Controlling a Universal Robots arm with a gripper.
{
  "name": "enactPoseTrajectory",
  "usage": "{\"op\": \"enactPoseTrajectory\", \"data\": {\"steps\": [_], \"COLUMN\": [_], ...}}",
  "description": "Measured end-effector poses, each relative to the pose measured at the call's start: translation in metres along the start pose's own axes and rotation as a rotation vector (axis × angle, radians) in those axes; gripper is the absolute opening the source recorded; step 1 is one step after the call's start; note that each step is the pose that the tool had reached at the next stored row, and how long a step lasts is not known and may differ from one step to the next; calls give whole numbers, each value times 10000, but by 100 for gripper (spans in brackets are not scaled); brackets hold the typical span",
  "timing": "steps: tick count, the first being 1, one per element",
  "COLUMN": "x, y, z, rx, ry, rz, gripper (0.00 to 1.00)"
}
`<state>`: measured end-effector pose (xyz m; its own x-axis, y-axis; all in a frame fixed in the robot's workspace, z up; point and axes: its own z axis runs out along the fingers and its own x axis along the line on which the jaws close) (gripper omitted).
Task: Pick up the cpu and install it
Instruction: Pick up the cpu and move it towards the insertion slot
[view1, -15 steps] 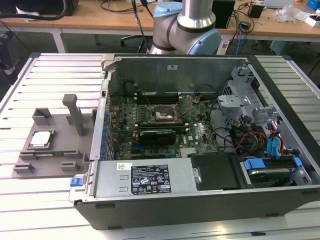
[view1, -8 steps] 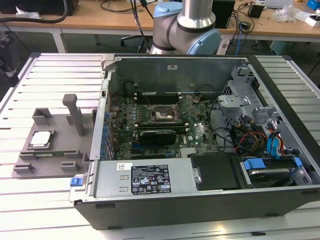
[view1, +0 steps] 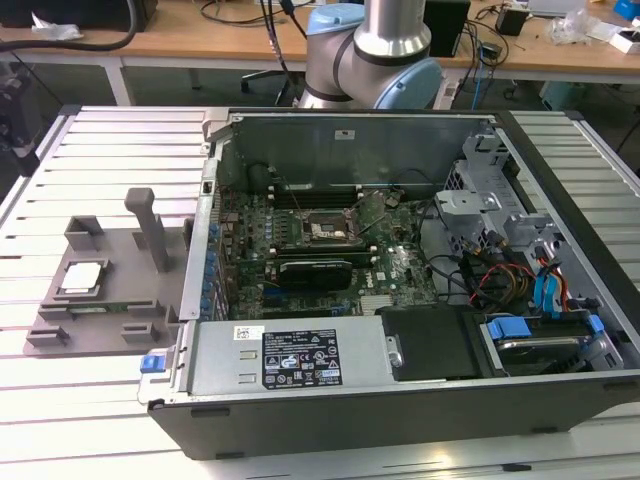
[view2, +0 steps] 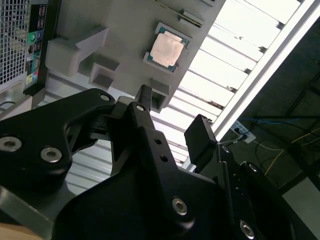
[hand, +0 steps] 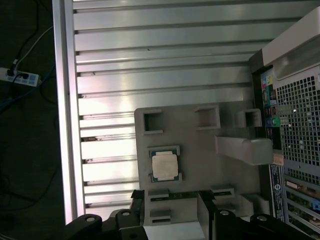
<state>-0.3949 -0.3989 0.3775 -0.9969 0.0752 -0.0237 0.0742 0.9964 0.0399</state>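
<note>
The cpu (view1: 82, 278) is a small silver-topped square chip lying flat in a recess of the grey holder block (view1: 115, 305), on the exterior view's left of the computer case. Both wrist views look down on the cpu (view2: 166, 48) (hand: 165, 166) from well above. My gripper (view2: 172, 112) (hand: 171, 200) hangs over the holder with its black fingers (view2: 144, 97) spread apart, open and holding nothing, clear of the chip. Inside the case, the dark square socket frame (view1: 322, 232) sits on the green motherboard.
The open computer case (view1: 400, 410) lies on a slatted metal table (view1: 110, 150). A long black card (view1: 315, 270) sits just in front of the socket. A grey post (view1: 150, 228) rises from the holder beside the chip. Cables and drive cages fill the case's right side.
</note>
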Motion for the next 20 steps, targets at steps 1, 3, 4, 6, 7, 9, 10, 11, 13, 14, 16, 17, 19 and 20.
{"op": "enactPoseTrajectory", "data": {"steps": [1, 3, 4, 6, 7, 9, 10, 11, 13, 14, 16, 17, 19, 20], "x": [0, 0, 0, 1, 1, 1, 1, 1, 1, 1, 1, 1, 2, 2], "y": [0, 0, -1, -1, -1, -1, -1, -2, -2, -2, -2, -2, -2, -3], "z": [4, 14, 18, 25, 28, 34, 37, 39, 46, 48, 54, 57, 63, 68], "rx": [-1, 0, 0, 0, 0, 0, 0, 0, 0, 0, 0, 0, 0, -1], "ry": [-1, 0, 0, 0, 0, 0, 0, 0, 0, 0, 0, 1, 0, 0], "rz": [0, 0, 0, 0, 0, 0, 0, 0, 0, 0, 0, 0, 0, 0], "gripper": [54, 54, 54, 54, 54, 54, 54, 54, 54, 54, 54, 54, 54, 54]}}
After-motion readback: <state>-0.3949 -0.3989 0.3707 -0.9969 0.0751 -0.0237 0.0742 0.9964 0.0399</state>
